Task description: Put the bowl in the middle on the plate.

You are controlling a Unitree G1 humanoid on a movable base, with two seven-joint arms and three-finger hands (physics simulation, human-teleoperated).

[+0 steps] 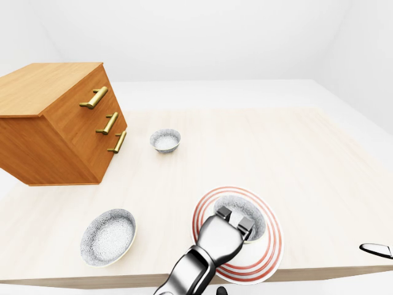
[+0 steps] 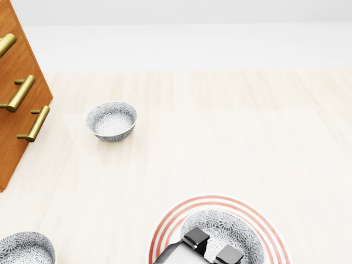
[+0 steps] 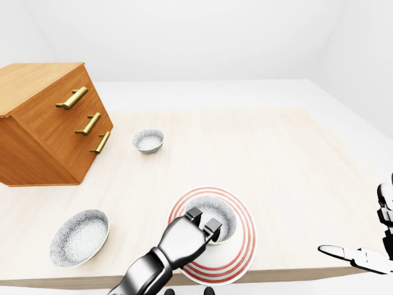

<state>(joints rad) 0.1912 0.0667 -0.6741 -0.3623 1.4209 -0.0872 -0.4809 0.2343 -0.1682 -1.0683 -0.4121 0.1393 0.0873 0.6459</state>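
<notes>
Left-eye view is showing the middle bowl (image 1: 244, 208) sitting inside the red rings of the plate (image 1: 274, 244), toward 5 o'clock of the picture, near the table (image 1: 276, 147) edge that is running along the bottom. Whether the bowl's foot is pressing on the plate or hanging just above it cannot be told.

The left hand (image 1: 218, 237) is reaching up from 6 o'clock, its silver arm rising out of the bottom edge. Its dark fingers (image 1: 225, 213) are hooking over the bowl's rim at the bowl's 7 o'clock side and are closing on that rim, with the tips dipping into the hollow. The thumb is hiding below the hand.

A small bowl (image 1: 166, 140) is standing by itself toward 11 o'clock from the plate, well apart from it. A wide bowl (image 1: 108, 236) is lying at 9 o'clock from the plate, near the table's bottom edge.

A wooden chest of drawers (image 1: 55, 123) is filling the 9 to 10 o'clock part of the view, its brass handles (image 1: 94, 98) facing the small bowl.

In the right-eye view the right hand (image 3: 385, 212) is peeking in at 4 o'clock, over the table's near right part and well apart from the plate. So little of it is showing that its fingers' spread cannot be told.
</notes>
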